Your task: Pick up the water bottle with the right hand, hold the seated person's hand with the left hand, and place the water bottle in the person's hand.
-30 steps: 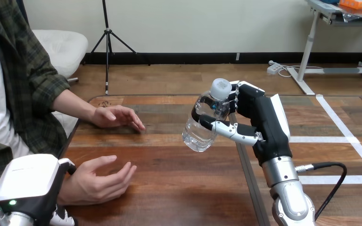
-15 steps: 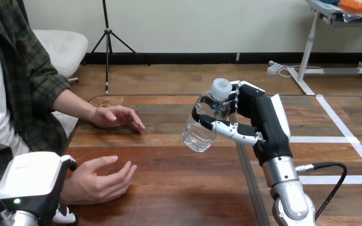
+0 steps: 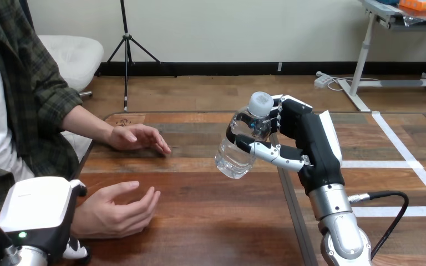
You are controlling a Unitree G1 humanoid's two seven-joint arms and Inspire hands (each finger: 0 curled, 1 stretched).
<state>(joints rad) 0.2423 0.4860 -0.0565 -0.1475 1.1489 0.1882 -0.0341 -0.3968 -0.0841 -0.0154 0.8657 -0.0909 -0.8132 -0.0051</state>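
Right hand (image 3: 306,145) gripped water bottle (image 3: 236,151); left hand (image 3: 36,213) lay at wrist of person's hand (image 3: 116,211), own grasp unclear; step needed slow carry toward left hand, gentle lowering into upturned palm.

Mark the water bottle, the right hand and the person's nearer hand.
water bottle (image 3: 232,159): head view, on its clear lower body.
right hand (image 3: 310,141): head view, on its black body behind the thumb.
person's nearer hand (image 3: 110,215): head view, on the palm.
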